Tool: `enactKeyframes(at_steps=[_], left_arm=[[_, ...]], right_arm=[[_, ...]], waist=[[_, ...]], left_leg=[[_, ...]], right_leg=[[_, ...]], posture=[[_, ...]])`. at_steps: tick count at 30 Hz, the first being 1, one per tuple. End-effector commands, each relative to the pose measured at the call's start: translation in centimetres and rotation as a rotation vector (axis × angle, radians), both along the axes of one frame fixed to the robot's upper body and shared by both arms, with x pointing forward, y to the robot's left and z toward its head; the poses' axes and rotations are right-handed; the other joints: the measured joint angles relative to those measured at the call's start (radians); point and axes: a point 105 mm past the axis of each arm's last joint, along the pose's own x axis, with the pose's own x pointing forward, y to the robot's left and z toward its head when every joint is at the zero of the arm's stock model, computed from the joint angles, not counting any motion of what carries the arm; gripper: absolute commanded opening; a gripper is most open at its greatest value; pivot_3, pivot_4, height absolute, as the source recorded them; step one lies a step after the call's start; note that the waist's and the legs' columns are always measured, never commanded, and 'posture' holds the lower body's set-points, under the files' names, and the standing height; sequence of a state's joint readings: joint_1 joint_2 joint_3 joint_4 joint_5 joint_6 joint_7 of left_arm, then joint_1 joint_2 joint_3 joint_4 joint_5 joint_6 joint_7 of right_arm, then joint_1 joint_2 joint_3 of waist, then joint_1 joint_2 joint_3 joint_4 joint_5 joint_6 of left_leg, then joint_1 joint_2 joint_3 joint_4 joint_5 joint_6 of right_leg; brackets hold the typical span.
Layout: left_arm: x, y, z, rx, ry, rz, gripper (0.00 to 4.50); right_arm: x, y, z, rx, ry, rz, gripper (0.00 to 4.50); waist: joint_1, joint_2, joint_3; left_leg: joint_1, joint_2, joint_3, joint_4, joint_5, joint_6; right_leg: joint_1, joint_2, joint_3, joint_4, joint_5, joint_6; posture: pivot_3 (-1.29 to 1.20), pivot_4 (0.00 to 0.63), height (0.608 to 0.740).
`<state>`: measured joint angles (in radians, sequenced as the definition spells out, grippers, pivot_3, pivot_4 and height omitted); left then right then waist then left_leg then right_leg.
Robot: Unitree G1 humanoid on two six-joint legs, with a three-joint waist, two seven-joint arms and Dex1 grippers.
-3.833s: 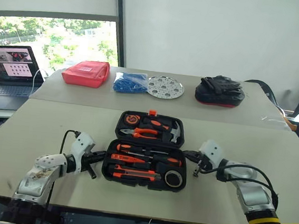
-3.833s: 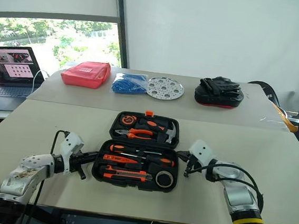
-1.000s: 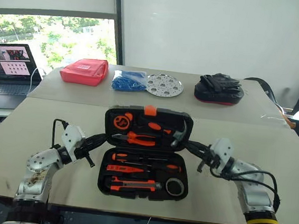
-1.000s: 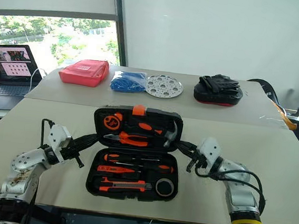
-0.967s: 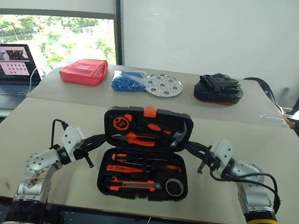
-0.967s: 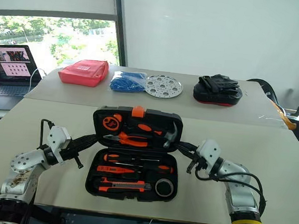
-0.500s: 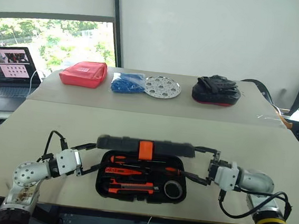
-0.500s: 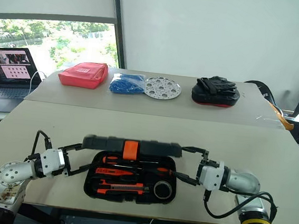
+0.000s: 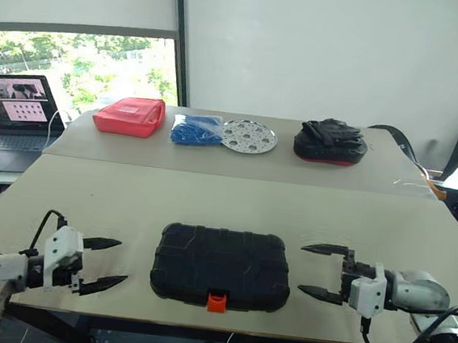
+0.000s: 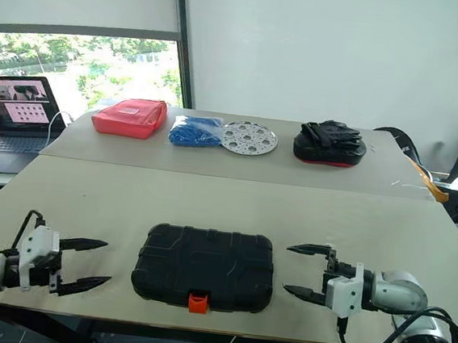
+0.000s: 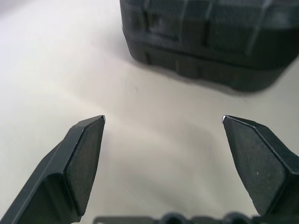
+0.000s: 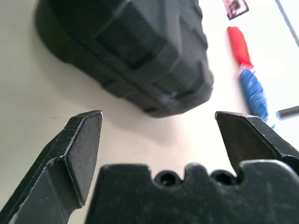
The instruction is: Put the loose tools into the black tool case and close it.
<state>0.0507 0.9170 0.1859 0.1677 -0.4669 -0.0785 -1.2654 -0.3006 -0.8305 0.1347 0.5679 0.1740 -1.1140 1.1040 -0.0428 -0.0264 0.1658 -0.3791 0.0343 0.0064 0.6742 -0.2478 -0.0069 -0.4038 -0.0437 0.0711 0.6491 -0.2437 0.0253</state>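
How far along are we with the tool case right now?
The black tool case lies shut on the near table, orange latch at its front edge. The left gripper and right gripper flank it, open and empty. What's left: confirming the latch is snapped; I can't tell.

One black tool case [image 9: 221, 266], two pincers, one red pouch [image 9: 129, 116], one laptop [image 9: 14, 115].

1. The closed black tool case [image 9: 221, 266] lies at the lower middle of the near table [image 9: 210, 202], its lid flat, and is the only obstacle there.
2. Bare tabletop separates the left gripper [image 9: 102, 264], fingers spread, at lower left, from the case.
3. The right gripper [image 9: 322, 271], also spread, has a similar bare gap.
4. The upper-middle clutter sits well apart: red pouch [image 9: 130, 116], blue bundle [image 9: 197, 129], perforated disc [image 9: 249, 136], black bag [image 9: 332, 140].
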Motion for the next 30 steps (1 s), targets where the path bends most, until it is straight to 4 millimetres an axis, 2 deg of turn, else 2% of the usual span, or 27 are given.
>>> enactKeyframes(at_steps=[1, 4, 8, 11, 12, 13, 14, 22, 27, 30], left_arm=[[0.3, -0.9, 0.6, 0.008, -0.037, -0.040, 4.44], [0.5, -2.1, 0.6, 0.002, -0.059, -0.077, 3.75], [0.2, -3.6, -0.4, 0.049, -0.029, -0.160, 2.25], [0.3, -4.0, -1.0, 0.065, -0.021, -0.162, 0.98], [0.4, -4.2, -1.2, 0.070, -0.018, -0.161, 0.72], [0.3, -4.4, -1.5, 0.081, -0.011, -0.172, 0.32], [0.3, -4.6, -1.7, 0.086, -0.008, -0.178, 0.11], [-0.1, -7.9, -1.7, 0.015, -0.005, -0.218, 0.11], [0.2, -9.3, -1.7, -0.028, -0.014, -0.194, 0.11], [0.5, -9.6, -1.8, -0.031, -0.020, -0.170, 0.11]], right_arm=[[-1.0, -0.3, 0.6, 0.042, 0.175, -0.023, 3.79], [-2.3, 0.3, -0.3, 0.037, 0.317, -0.033, 2.75], [-3.5, 1.9, -1.6, 0.036, 0.431, -0.046, 1.41], [-3.2, 2.6, -2.2, 0.034, 0.454, -0.081, 0.26], [-3.0, 2.8, -2.3, 0.031, 0.454, -0.089, 0.04], [-2.7, 3.1, -2.7, 0.015, 0.458, -0.104, 0.00], [-2.4, 3.4, -2.7, 0.017, 0.454, -0.113, 0.00], [1.6, 5.3, -0.5, 0.118, 0.436, -0.180, 0.00], [5.5, 4.9, 0.4, 0.131, 0.414, -0.306, 0.00], [7.4, 4.3, 0.4, 0.102, 0.407, -0.399, 0.00]], waist=[[0.003, 0.000, 0.000], [0.007, 0.000, 0.000], [0.009, 0.000, 0.000], [0.005, 0.000, 0.000], [0.005, 0.000, 0.000], [0.006, 0.000, 0.000], [0.006, 0.000, 0.000], [0.004, -0.001, 0.000], [0.002, 0.000, 0.000], [0.003, 0.000, 0.000]], left_leg=[[0.000, 0.000, 0.000, 0.000, 0.000, 0.000], [-0.001, 0.000, 0.000, 0.000, 0.000, 0.000], [-0.001, 0.000, -0.001, 0.000, 0.000, 0.000], [-0.002, 0.000, 0.000, 0.000, 0.000, 0.000], [-0.002, 0.000, 0.000, 0.000, 0.000, 0.000], [-0.002, 0.000, 0.000, 0.000, 0.000, 0.000], [-0.002, 0.000, 0.000, 0.000, 0.000, 0.000], [-0.005, 0.000, 0.000, 0.001, 0.000, 0.000], [-0.006, 0.000, 0.000, 0.001, 0.000, 0.000], [-0.006, -0.001, -0.001, 0.001, 0.000, 0.000]], right_leg=[[0.000, 0.000, 0.000, 0.000, 0.000, 0.000], [0.000, 0.000, 0.000, 0.000, 0.000, 0.000], [0.000, 0.001, -0.001, -0.001, 0.000, 0.000], [-0.001, 0.001, 0.000, -0.001, -0.001, 0.001], [-0.001, 0.001, 0.000, -0.001, -0.001, 0.001], [-0.001, 0.002, 0.000, -0.001, -0.001, 0.001], [-0.001, 0.002, 0.000, -0.001, -0.001, 0.001], [-0.003, 0.002, 0.000, -0.001, -0.001, 0.001], [-0.004, 0.002, 0.000, -0.001, -0.001, 0.001], [-0.005, 0.002, 0.000, -0.001, -0.001, 0.001]], posture=[[0.00, 0.150, 0.740], [0.00, 0.150, 0.740], [0.00, 0.150, 0.740], [0.00, 0.150, 0.740], [0.00, 0.150, 0.740], [0.00, 0.150, 0.740], [0.00, 0.150, 0.740], [0.00, 0.150, 0.740], [0.00, 0.150, 0.740], [0.00, 0.150, 0.740]])
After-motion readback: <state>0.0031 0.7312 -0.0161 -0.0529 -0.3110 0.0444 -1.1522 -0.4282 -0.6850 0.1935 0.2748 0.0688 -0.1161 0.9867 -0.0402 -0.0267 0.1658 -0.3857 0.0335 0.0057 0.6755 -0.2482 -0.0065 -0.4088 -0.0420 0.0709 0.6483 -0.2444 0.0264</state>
